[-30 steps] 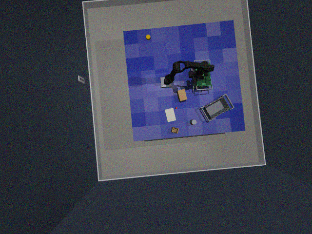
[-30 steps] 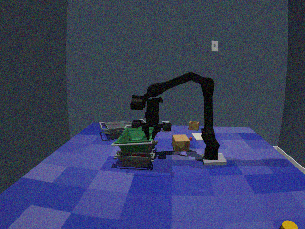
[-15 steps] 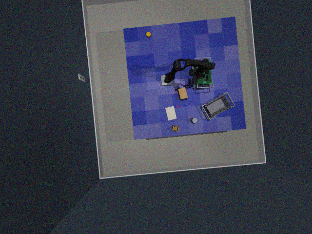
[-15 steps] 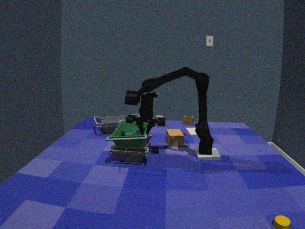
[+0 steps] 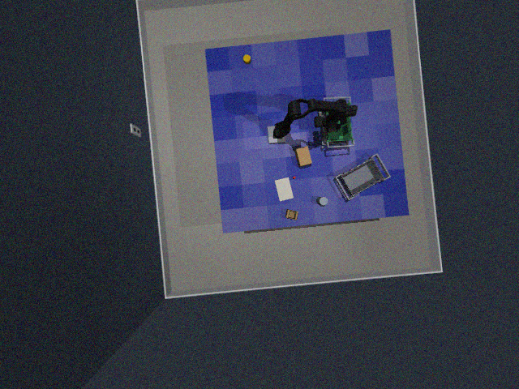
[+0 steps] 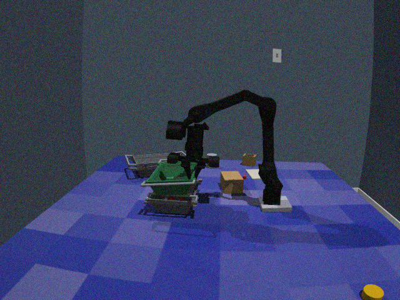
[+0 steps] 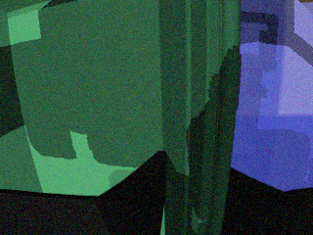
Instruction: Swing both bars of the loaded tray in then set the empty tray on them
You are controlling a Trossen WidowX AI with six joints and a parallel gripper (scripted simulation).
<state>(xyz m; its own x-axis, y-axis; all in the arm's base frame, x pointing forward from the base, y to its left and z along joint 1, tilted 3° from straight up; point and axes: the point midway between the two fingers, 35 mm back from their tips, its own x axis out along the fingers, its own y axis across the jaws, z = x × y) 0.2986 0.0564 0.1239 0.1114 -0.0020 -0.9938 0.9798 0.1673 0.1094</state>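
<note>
The green empty tray is over the grey loaded tray, its own wire bars out at its ends. My gripper is shut on the green tray's long side wall, on the robot base's side. The green tray's underside is very close to the loaded tray's top; whether it touches the bars cannot be told. Red blocks show in the narrow gap. A pale bar runs across the near end of the loaded tray; the far bar is hidden.
Another grey tray stands apart with bars out. An orange-brown box stands between the stacked trays and the robot base. A white sheet, a pale cylinder, a small brown crate and a yellow cylinder are farther off.
</note>
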